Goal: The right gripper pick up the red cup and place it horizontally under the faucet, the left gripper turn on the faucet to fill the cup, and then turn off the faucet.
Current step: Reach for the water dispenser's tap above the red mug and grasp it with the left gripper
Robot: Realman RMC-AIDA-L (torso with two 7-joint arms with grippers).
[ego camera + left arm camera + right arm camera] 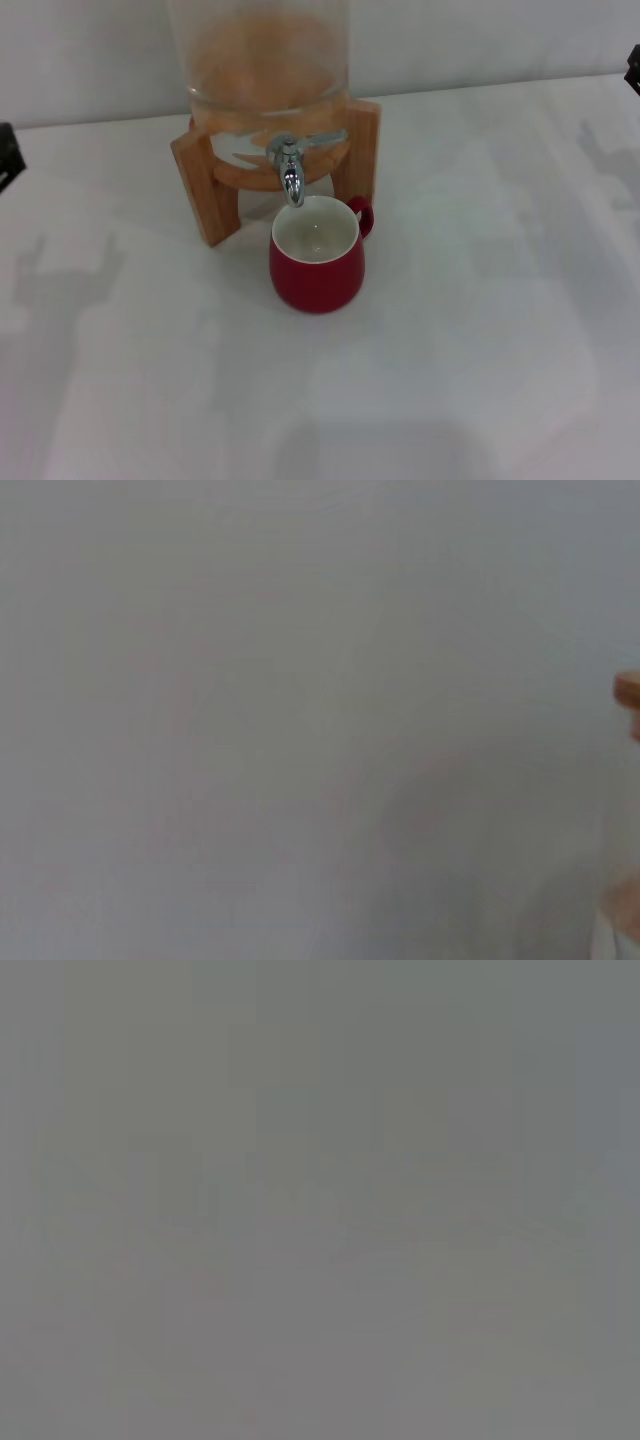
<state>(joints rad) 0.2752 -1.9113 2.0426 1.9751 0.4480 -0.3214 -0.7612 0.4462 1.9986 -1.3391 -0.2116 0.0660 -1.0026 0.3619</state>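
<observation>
- Left gripper: only a black sliver at the table's edge, well apart from the faucet on its left side; open or closed, cannot tell.
- Right gripper: likewise a dark scrap at the far right edge, well clear of the faucet; finger state cannot tell either.
- Red cup: upright on the table, mouth directly beneath the faucet, handle turned to the rear right, toward the stand's right leg.
- Placed so, presumably, to catch the stream straight down the spout; rim just below the spout tip, not touching as far as visible.
- Cup interior white with something pale low inside; water or mere gloss, hard to judge.
- Lever lying flat across the tap body, no stream visible, so probably closed.
- Glass dispenser on its wooden stand behind the faucet, the stand's legs flanking it closely on both sides.
- Any reach for the lever likely best from above or front, given those legs.
- Wrist views: almost nothing, save a wooden edge in the left one.
</observation>
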